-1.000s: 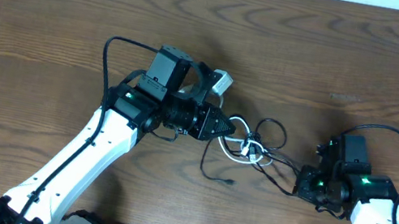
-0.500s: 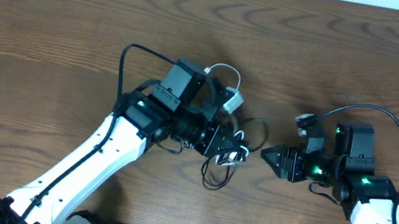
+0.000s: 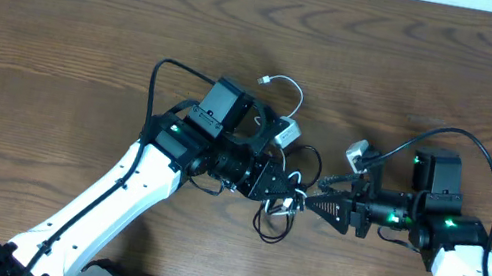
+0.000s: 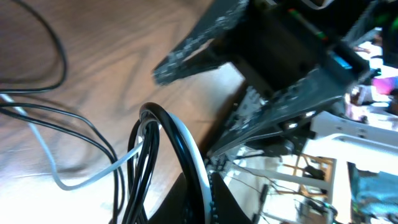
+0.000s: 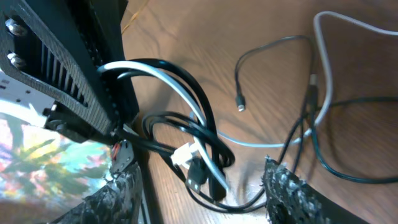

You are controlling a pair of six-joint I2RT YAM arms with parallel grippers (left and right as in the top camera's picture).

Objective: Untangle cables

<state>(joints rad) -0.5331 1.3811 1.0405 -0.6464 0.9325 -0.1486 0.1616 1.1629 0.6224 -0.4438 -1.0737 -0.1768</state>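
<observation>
While the left gripper holds a loop of the cables with its jaws clamped on black and white strands together, the right gripper faces it with jaws spread, closed on nothing. The step in hand looks like taking a second hold so the two arms can draw the knot apart. To do it well, the right jaws should probably close on one strand only, best the white strand where it leaves the bundle, not on the whole loop, and clear of the left jaws, which sit very near. A slow sideways pull, low over the surface, should show early whether a loop is tightening. The tangle lies between the two grippers near the middle of the surface: thin black cables coil over one another with a white one threaded through. A small black plug lies free on the wood, and a white plug sits just beside the left arm
</observation>
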